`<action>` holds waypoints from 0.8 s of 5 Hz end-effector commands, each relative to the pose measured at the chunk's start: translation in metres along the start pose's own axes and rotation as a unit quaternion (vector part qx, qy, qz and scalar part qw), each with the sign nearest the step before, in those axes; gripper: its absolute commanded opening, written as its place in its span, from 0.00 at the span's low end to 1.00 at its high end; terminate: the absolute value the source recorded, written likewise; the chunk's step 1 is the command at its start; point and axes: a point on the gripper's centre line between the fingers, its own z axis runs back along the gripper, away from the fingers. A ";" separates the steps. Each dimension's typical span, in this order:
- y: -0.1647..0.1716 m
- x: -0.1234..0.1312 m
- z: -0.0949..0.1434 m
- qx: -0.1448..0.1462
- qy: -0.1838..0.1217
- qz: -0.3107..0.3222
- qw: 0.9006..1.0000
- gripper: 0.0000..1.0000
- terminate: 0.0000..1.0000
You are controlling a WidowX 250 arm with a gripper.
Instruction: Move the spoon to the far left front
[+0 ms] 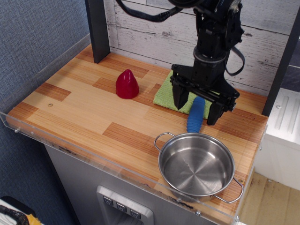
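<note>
The spoon (196,115) lies at the back right of the wooden table, its ribbed blue handle pointing toward the front; its silver bowl is hidden behind the gripper, over the green cloth (165,96). My black gripper (196,108) is open and straddles the blue handle, one finger (178,98) to its left and one to its right. The fingertips are low, near the table surface. Nothing is held.
A steel two-handled pot (196,164) stands at the front right, just in front of the spoon handle. A red cone-shaped object (127,84) sits left of the cloth. A black post (97,28) stands at the back left. A clear acrylic rim (70,150) runs along the table's front edge.
</note>
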 end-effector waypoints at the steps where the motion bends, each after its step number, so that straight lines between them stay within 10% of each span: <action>1: -0.002 -0.004 -0.001 0.001 -0.005 -0.015 1.000 1.00 0.00; 4: 0.000 -0.001 -0.021 -0.017 0.000 -0.003 1.000 1.00 0.00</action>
